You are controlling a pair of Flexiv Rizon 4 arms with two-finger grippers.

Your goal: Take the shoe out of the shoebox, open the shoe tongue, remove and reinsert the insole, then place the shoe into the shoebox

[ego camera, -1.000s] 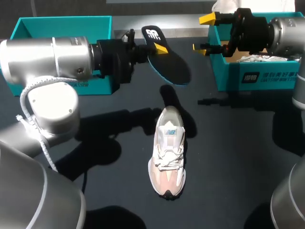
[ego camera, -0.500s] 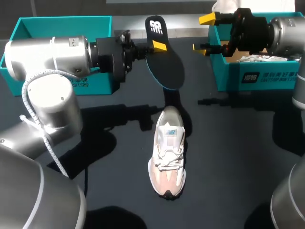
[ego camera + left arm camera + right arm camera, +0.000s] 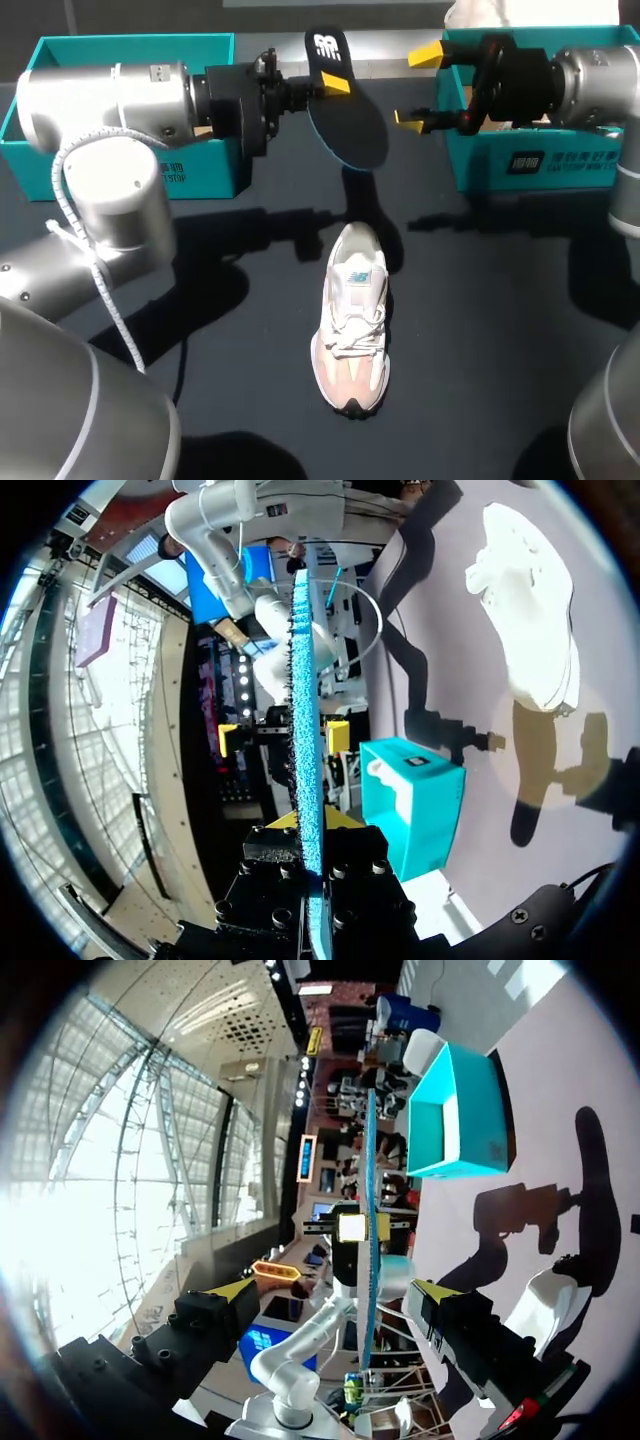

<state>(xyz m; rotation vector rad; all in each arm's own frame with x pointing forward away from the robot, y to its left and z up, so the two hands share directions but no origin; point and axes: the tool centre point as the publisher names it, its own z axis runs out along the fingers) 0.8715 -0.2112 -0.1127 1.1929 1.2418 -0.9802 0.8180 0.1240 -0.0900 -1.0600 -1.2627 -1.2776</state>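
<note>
Insole-out step: the left gripper point(image 3: 330, 86) clamps the insole point(image 3: 350, 125) in the air, at 12 o'clock from the shoe point(image 3: 352, 320) on the worktop point(image 3: 500, 330). The right gripper point(image 3: 418, 85) gapes wide at the insole's 3 o'clock. Next, probably, comes a handover to the right gripper.
</note>
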